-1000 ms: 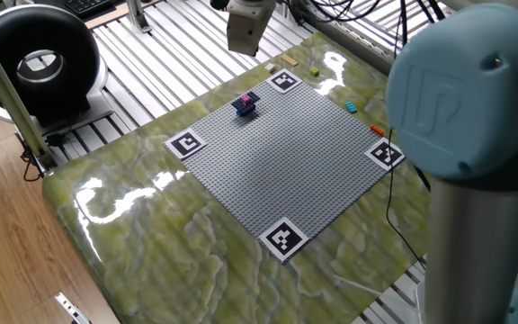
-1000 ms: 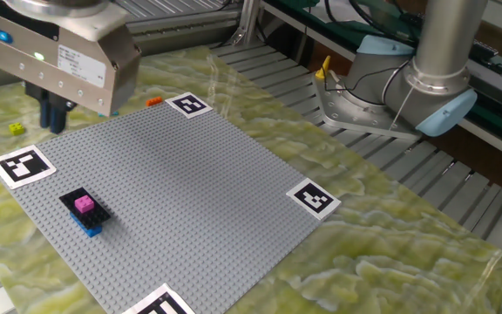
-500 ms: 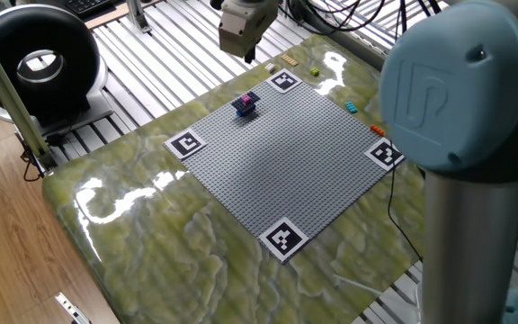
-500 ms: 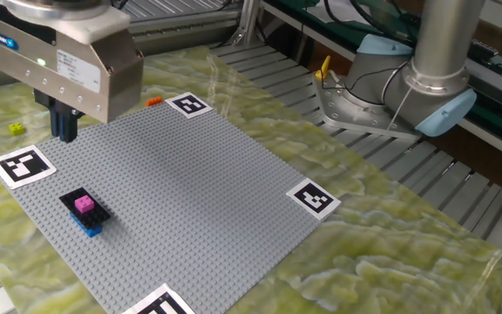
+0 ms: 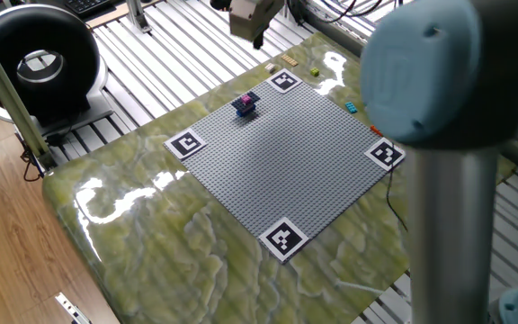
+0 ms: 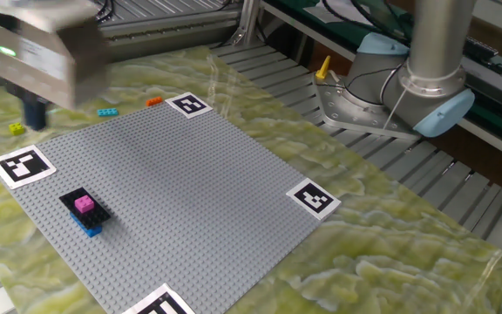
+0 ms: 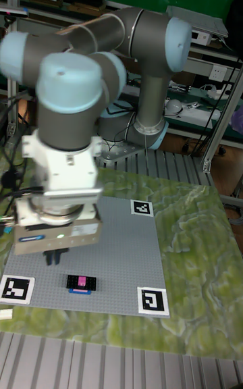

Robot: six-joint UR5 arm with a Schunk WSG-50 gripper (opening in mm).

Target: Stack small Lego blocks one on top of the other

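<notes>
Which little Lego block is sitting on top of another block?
The magenta block. It sits on top of the small stack on the grey baseplate, above a dark blue block. The cyan block and orange block lie singly on the table.

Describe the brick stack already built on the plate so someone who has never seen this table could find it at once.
Start at the big grey studded plate on the green marbled table, with a black-and-white tag at each corner. Near one edge, between two tags, sits the stack: a magenta brick on a black one on a blue one. It is the only bricks on the plate; the loose ones lie off it on the table.
</notes>
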